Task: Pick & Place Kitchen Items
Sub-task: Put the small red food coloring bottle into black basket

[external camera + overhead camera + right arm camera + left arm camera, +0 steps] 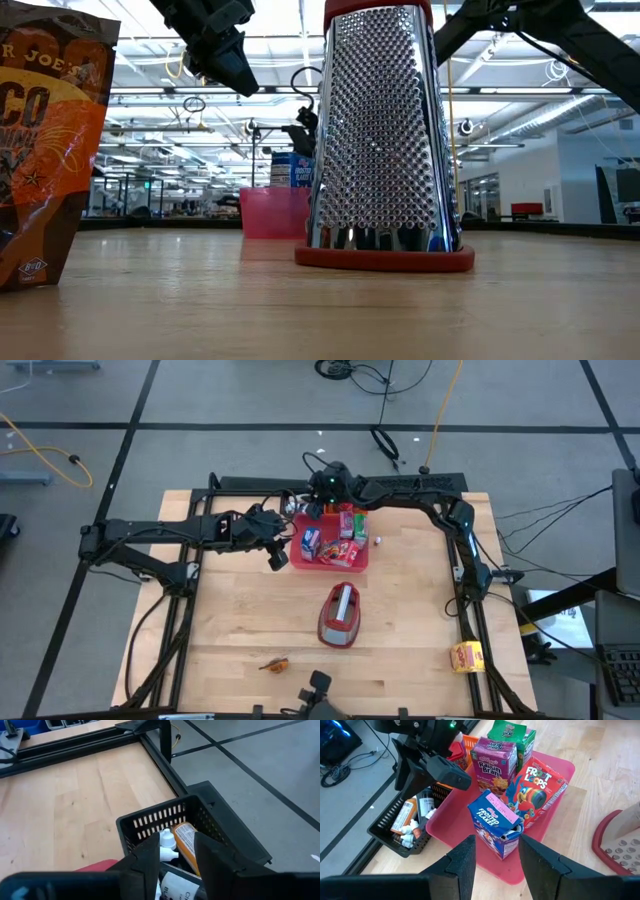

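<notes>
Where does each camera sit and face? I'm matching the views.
High: overhead, looking down; both arms, red tray.
Low: table height, facing grater; arms overhead.
Left wrist: above Frosted Flakes carton; left claw open.
Right wrist: above black basket; right claw open.
Shared: both wrist views show the basket.

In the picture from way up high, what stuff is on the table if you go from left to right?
Small orange-brown piece → pinkish-red tray of cartons → grater → yellow carton.

Blue Frosted Flakes carton (497, 822) just ahead of left gripper (496, 851); red Froot Loops carton (540, 790) beside; pink tray (457, 820); black basket (165, 820) w/ white bottle (167, 840) ahead of right gripper (176, 850).
</notes>
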`<state>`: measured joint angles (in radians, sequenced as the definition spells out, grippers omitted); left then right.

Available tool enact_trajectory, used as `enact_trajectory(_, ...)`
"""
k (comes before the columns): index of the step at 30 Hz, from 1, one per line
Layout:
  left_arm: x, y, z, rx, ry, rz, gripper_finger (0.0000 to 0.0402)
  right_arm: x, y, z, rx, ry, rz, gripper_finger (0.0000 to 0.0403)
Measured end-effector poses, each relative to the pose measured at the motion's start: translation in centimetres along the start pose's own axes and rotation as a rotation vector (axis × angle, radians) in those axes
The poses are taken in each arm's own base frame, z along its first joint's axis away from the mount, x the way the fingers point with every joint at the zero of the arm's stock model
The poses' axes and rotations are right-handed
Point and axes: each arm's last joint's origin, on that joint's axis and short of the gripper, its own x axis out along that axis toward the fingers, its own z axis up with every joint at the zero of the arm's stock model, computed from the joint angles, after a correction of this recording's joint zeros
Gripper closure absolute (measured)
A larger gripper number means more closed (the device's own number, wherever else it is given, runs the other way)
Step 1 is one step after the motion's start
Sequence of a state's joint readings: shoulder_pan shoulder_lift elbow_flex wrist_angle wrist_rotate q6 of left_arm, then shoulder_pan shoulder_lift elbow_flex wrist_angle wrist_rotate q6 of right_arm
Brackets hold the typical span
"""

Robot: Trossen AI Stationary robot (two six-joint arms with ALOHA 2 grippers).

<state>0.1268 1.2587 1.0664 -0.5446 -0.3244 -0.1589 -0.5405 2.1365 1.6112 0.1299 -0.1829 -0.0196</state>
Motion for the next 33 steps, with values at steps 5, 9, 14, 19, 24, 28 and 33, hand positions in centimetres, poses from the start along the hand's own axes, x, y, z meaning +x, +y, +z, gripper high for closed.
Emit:
enact_trajectory(5, 0.0, 0.0, 0.0, 0.000, 0.000, 0.000, 0.0252, -0.2, 1.3, 0.4, -0.016, 0.000, 0.024, 0.0289)
enact_trajectory(9, 0.0, 0.0, 0.0, -0.005, 0.004, 0.000, 0.0252, -1.6, 2.9, 1.8, -0.048, -0.007, 0.050, 0.0289)
enact_trajectory(14, 0.0, 0.0, 0.0, -0.006, 0.005, 0.000, 0.0252, -3.9, 5.5, 3.0, -0.089, 0.063, 0.095, 0.0289)
enact_trajectory(19, 0.0, 0.0, -0.1, -0.007, 0.005, 0.000, 0.0252, -7.0, 8.2, 3.5, -0.140, 0.162, 0.148, 0.0289)
enact_trajectory(24, 0.0, 0.0, -0.1, -0.007, 0.005, 0.000, 0.0252, -11.0, 10.6, 2.3, -0.152, 0.179, 0.196, 0.0289)
enact_trajectory(28, 0.0, 0.0, -0.1, -0.006, 0.005, -0.001, 0.0252, -14.7, 11.6, 0.1, -0.135, 0.175, 0.176, 0.0289)
enact_trajectory(33, 0.0, 0.0, -0.1, -0.005, 0.005, -0.001, 0.0252, -19.2, 11.7, -3.1, -0.103, 0.102, 0.107, 0.0289)
